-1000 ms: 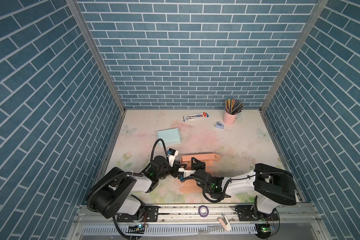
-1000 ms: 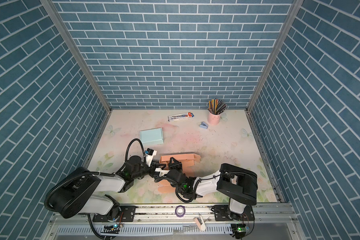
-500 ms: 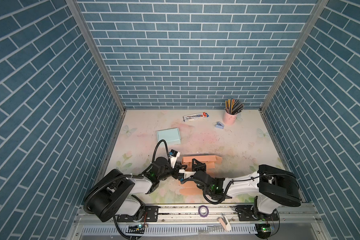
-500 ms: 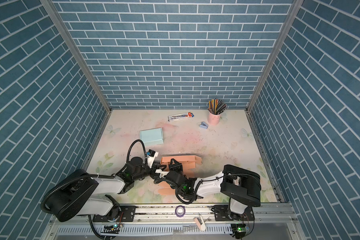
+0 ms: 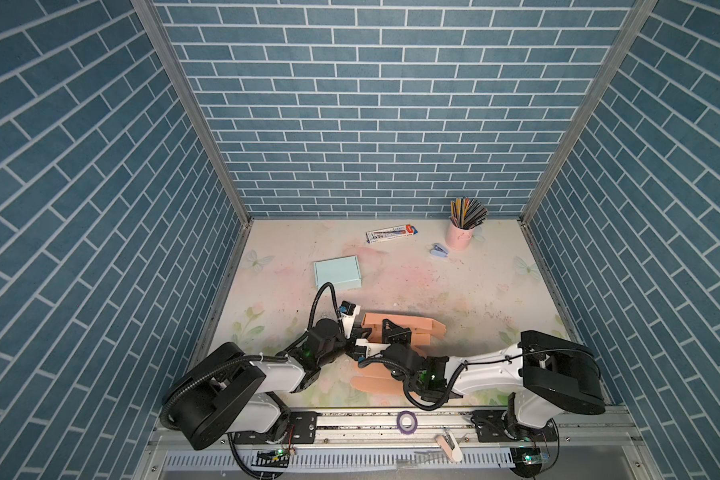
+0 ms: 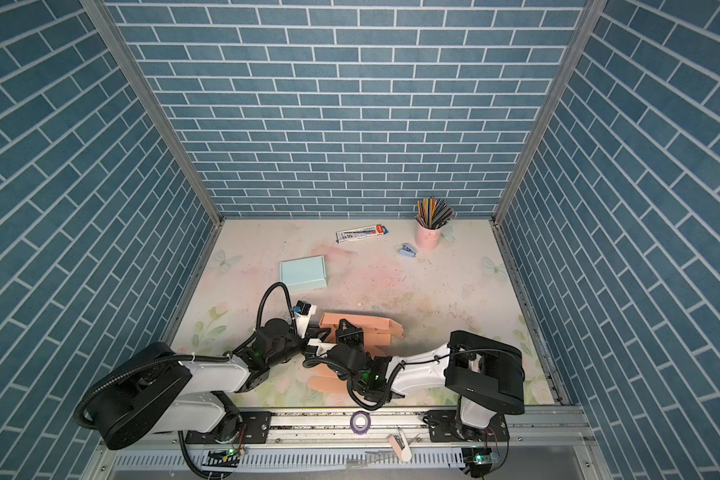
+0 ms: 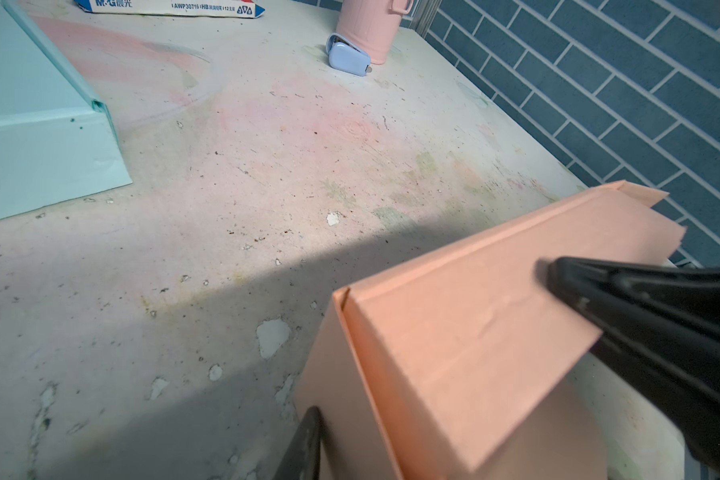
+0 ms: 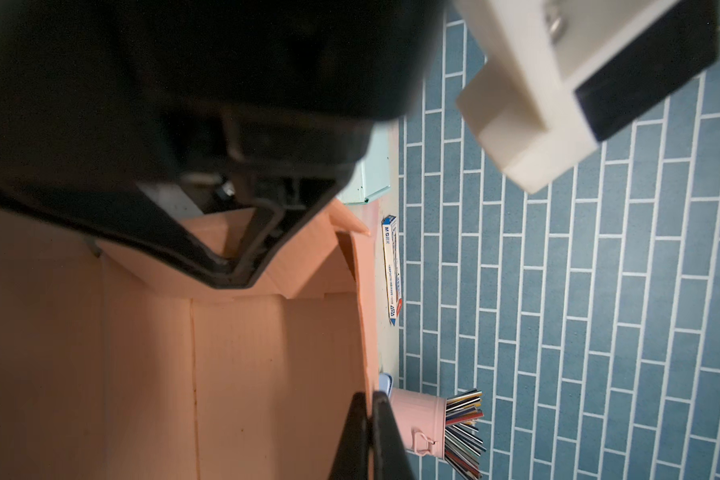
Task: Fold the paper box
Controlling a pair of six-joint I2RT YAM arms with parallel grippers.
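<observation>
The salmon paper box (image 5: 420,330) (image 6: 377,328) lies half-folded near the table's front, and one flap (image 5: 375,382) lies flat under the right arm. My right gripper (image 8: 370,401) is shut on the top edge of the box's far long wall (image 8: 360,291); it shows as a black wedge (image 7: 566,278) in the left wrist view. My left gripper (image 5: 363,333) straddles the box's left end wall (image 7: 341,395). One finger (image 7: 306,444) touches that wall's outer face. The box hides the other finger.
A light blue closed box (image 5: 336,272) lies behind the left arm. At the back are a pencil carton (image 5: 389,233), a pink cup of pencils (image 5: 460,235) and a small blue stapler (image 5: 439,250). A tape roll (image 5: 407,420) sits on the front rail.
My left gripper's jaws have drawn closer together at the box's left end. The right gripper keeps its hold on the far wall, and the box has barely shifted.
</observation>
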